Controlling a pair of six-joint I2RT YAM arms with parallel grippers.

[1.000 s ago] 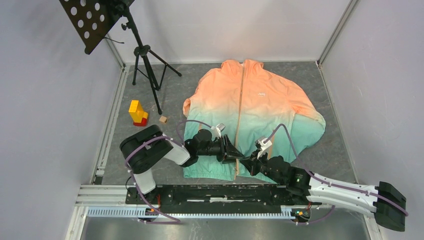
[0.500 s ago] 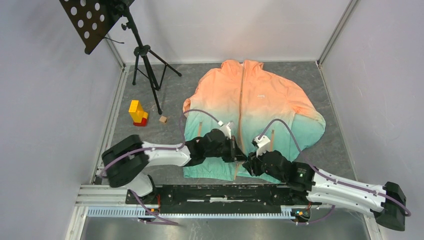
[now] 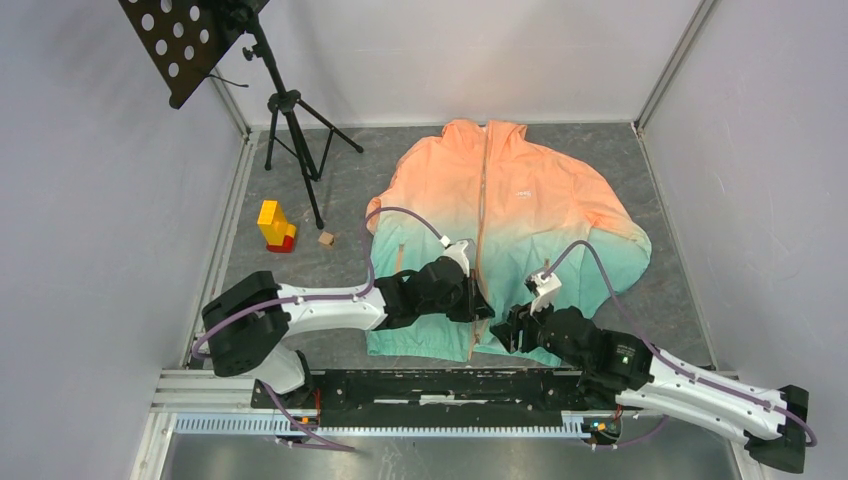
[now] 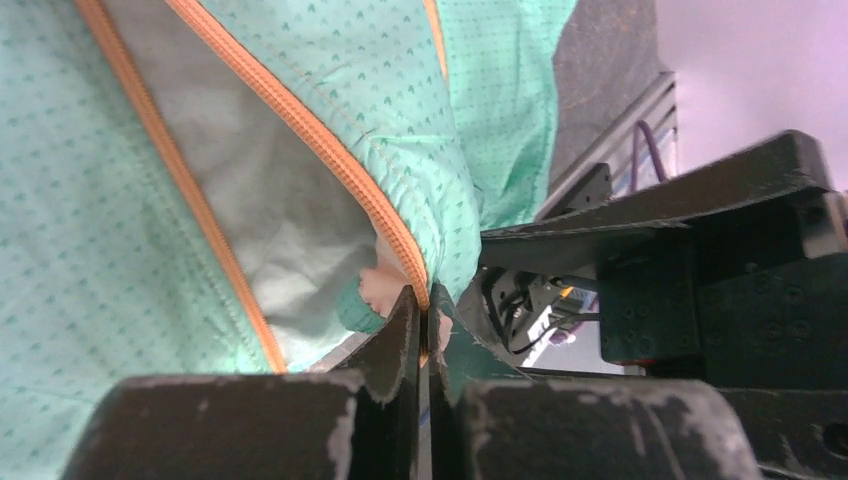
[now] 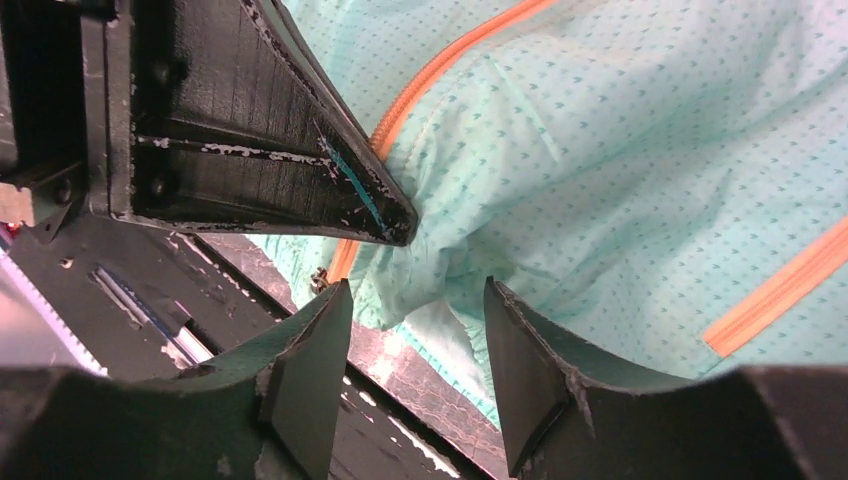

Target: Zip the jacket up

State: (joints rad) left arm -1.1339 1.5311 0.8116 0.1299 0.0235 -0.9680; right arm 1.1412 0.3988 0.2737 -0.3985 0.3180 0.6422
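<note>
1. The worktop is a grey mat with walls at its left, far and right edges; both arms reach in from the near edge.
2. The jacket lies flat across the middle of the worktop, with its peach collar toward the far edge and its teal hem toward the near edge. Its tan zipper runs down the centre. Near the hem the two zipper sides stand apart and grey lining shows between them.
3. A black stand on three legs sits in the far left corner.
4. The left claw is closed tight, pinching the jacket's zipper edge at the hem, and the cloth is lifted there.
5. The right claw is just beside it over the near edge. Its jaws stand apart and grip nothing, with a bunch of teal hem just beyond the tips.
6. A yellow block on a red base stands near the left edge.
7. A small wooden cube lies just beside it.
</note>
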